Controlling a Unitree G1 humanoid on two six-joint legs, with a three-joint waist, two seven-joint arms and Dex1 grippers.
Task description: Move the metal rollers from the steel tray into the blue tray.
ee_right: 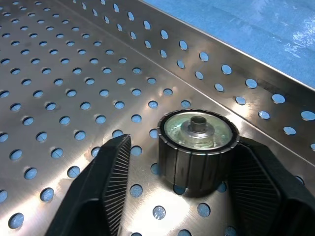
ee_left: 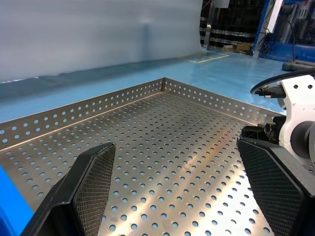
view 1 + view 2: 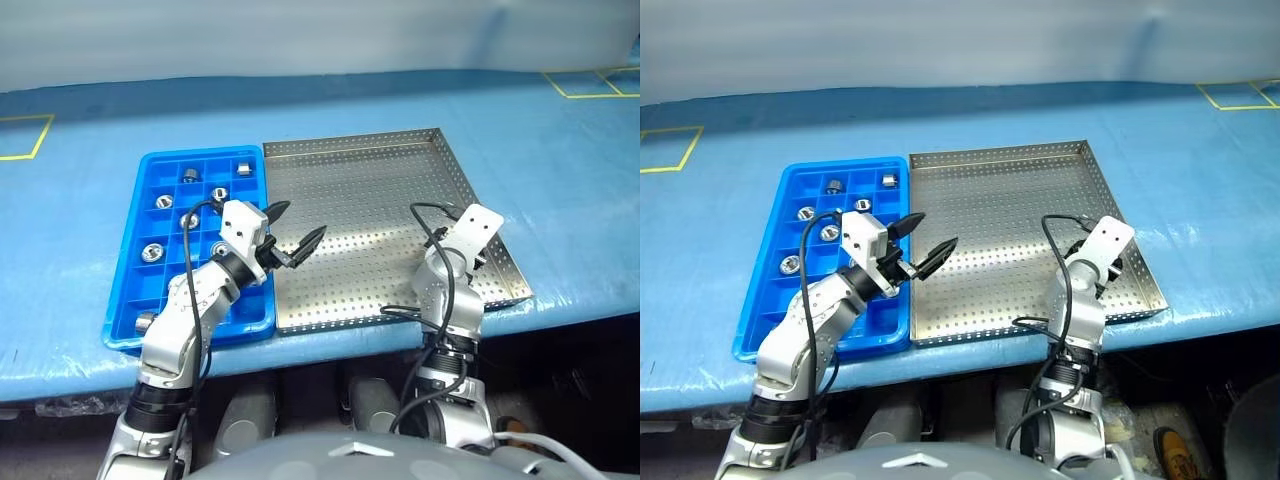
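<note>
One metal roller, a dark ribbed cylinder with a shiny top and a centre pin, stands on the steel tray close to its perforated side wall. My right gripper straddles it, open: one finger is against the roller's side, and the other finger stands a small gap away. Several metal rollers sit in compartments of the blue tray. My left gripper hangs open and empty over the steel tray's left edge, beside the blue tray.
The two trays lie side by side on a blue-covered table, near its front edge. Yellow tape marks are at the table's far corners. The steel tray's floor between my two arms is bare.
</note>
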